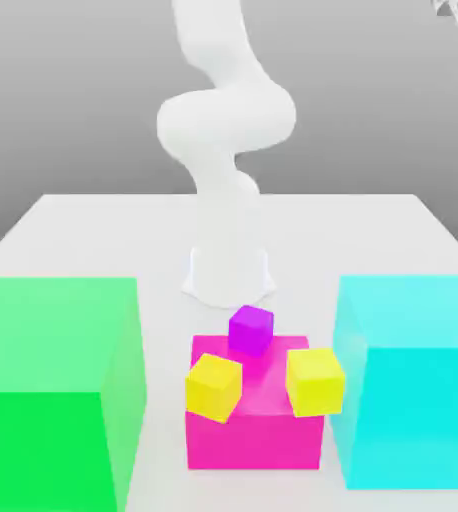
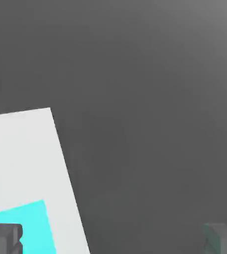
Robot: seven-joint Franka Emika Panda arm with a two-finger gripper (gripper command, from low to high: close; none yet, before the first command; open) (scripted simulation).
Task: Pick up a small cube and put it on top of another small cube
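A small violet-purple cube (image 1: 251,330), the other small cube, sits at the back edge of the top of a large magenta block (image 1: 255,430). The small cube to pick up is hidden from view. In the hand view my gripper (image 2: 113,240) is open, with one grey fingertip (image 2: 4,239) and the other far apart and nothing between them. It hangs high above the scene, looking down on a corner of the white table (image 2: 26,154) and a cyan block (image 2: 31,228). My arm (image 1: 223,110) rises out of the exterior view's top.
Two small yellow cubes (image 1: 213,386) (image 1: 315,381) rest on the front of the magenta block. A large green block (image 1: 53,390) stands at the exterior view's left and a large cyan block (image 1: 413,380) at its right. The arm's base (image 1: 228,272) is behind the magenta block.
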